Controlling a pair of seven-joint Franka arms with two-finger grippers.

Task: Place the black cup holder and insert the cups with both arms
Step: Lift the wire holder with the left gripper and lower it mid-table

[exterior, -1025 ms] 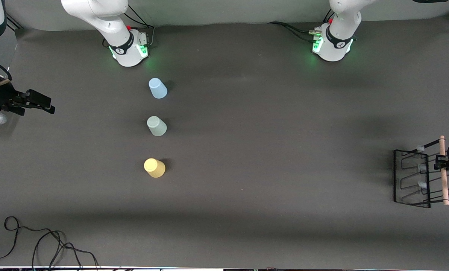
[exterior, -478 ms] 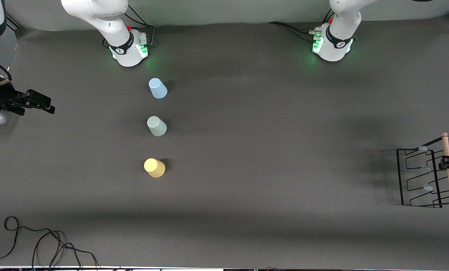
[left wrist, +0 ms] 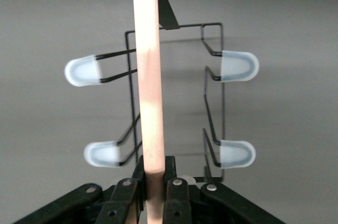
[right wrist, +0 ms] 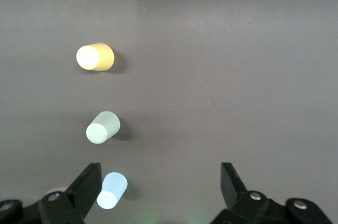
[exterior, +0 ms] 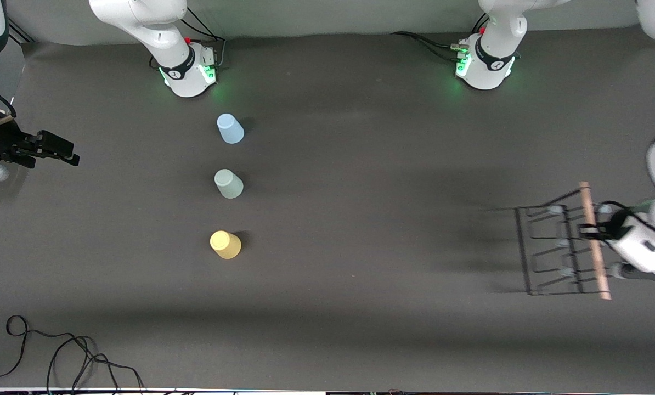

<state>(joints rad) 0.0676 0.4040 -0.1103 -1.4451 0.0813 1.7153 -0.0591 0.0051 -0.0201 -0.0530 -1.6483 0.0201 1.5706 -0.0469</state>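
Left wrist view shows the left gripper [left wrist: 153, 182], jaws clamped on the black cup holder [left wrist: 174, 92]; the right gripper [right wrist: 158, 182] waits, jaws wide.

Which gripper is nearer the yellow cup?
Right. The right gripper, open, waits at the right arm's end of the table. The left gripper holds the black cup holder toward the left arm's end, farther from the yellow cup.

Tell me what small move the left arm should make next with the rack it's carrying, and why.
Probably keep carrying the black cup holder toward the middle of the table, then lower it. The left gripper is shut on its wooden handle, and the rack hangs over the left arm's end, well away from the three cups. The right gripper waits open above those cups.
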